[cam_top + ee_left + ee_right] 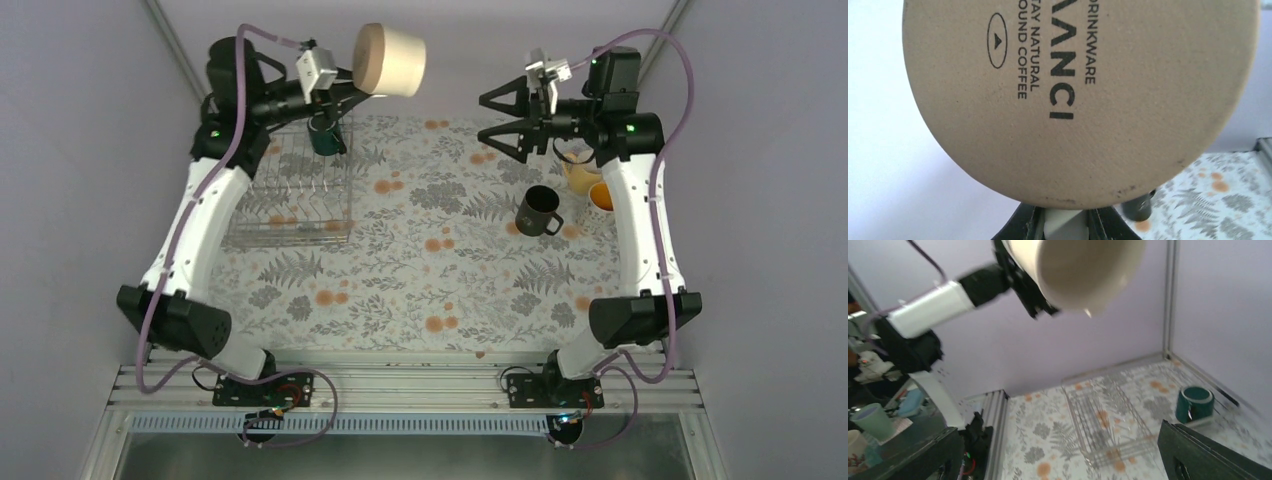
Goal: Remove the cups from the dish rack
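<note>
PASS IN MID-AIR: High over the table beside the dish rack (pixel 290 215), my left arm (pixel 205 215) holds the cream-beige mug (pixel 392 60) on its side. The left jaws are clamped on it low down, apparently at the handle, and its mouth is turned toward the right arm (pixel 640 230). The right jaws stand wide apart and empty, facing the mug but well apart from it. 1 dark green mug (pixel 326 135) sits at the rack's far corner. The black mug (pixel 538 210), pale yellow mug (pixel 578 170) and orange-lined white mug (pixel 600 195) stand on the tabletop (pixel 400 270) at right. I read this as a handover. I would slide the right jaws squarely over the rim and close firmly, and only then release the left. The glaze looks slippery, and a drop from here could break it.
</note>
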Controlling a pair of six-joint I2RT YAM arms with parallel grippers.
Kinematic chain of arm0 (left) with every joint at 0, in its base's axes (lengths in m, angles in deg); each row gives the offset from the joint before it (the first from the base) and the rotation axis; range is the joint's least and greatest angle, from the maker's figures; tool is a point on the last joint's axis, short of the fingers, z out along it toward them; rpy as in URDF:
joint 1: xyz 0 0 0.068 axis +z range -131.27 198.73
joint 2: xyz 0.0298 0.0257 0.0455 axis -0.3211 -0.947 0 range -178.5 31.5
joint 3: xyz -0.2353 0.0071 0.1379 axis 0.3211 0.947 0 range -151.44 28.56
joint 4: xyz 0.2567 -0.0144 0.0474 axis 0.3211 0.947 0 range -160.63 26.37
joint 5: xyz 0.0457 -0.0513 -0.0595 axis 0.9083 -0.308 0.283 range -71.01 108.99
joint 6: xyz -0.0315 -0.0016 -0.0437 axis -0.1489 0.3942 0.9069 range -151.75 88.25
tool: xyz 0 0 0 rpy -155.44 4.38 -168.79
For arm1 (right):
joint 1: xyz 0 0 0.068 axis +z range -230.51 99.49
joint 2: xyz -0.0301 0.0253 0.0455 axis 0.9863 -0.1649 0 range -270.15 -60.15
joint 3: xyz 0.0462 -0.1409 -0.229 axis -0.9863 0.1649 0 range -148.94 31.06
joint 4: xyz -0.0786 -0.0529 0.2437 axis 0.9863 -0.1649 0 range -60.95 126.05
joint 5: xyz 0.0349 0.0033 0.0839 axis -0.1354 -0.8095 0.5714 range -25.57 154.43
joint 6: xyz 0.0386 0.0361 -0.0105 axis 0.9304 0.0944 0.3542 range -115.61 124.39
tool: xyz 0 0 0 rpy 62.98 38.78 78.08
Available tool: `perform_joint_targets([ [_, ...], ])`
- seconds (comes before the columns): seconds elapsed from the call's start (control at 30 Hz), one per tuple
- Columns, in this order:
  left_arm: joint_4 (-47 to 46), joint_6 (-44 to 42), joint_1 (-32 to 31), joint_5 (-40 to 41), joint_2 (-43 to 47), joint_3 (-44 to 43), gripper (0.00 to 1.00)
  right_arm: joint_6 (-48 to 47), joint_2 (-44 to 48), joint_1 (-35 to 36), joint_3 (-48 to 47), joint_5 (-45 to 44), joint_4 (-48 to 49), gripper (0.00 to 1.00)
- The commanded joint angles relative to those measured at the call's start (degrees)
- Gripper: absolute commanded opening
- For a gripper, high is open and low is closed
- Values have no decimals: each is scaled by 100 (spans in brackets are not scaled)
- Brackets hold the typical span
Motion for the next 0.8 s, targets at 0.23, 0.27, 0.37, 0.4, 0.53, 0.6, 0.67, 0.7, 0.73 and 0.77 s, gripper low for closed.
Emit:
perform_joint_targets([
  [0.23,-1775,1425,-533,-975,-1114,-618,2,1731,-1167,-205,-321,2254,1845,100],
  [0.27,-1834,1451,-583,-996,-1166,-634,3,1676,-1233,-198,-396,2371,1786,100],
  [0.37,-1474,1122,-817,-985,-1405,-854,2,1399,-1403,-194,-663,2659,1460,100],
  [0.4,-1369,1034,-893,-1021,-1499,-907,2,1348,-1444,-178,-723,2665,1401,100],
  [0.53,-1198,817,-1153,-1006,-1802,-994,2,1472,-1534,-171,-773,2663,1625,100],
  [0.6,-1102,746,-1234,-966,-1999,-1120,3,1757,-1511,-163,-712,2665,2025,100],
  [0.67,-1065,719,-1261,-982,-2200,-1292,2,1942,-1451,-171,-672,2666,2314,100],
  [0.7,-1051,709,-1263,-976,-2281,-1358,2,1990,-1405,-171,-643,2662,2385,100],
  [0.73,-1037,711,-1263,-967,-2380,-1438,2,2036,-1373,-159,-611,2662,2458,100],
  [0.77,-1028,709,-1261,-970,-2480,-1514,2,2061,-1328,-156,-574,2664,2509,100],
])
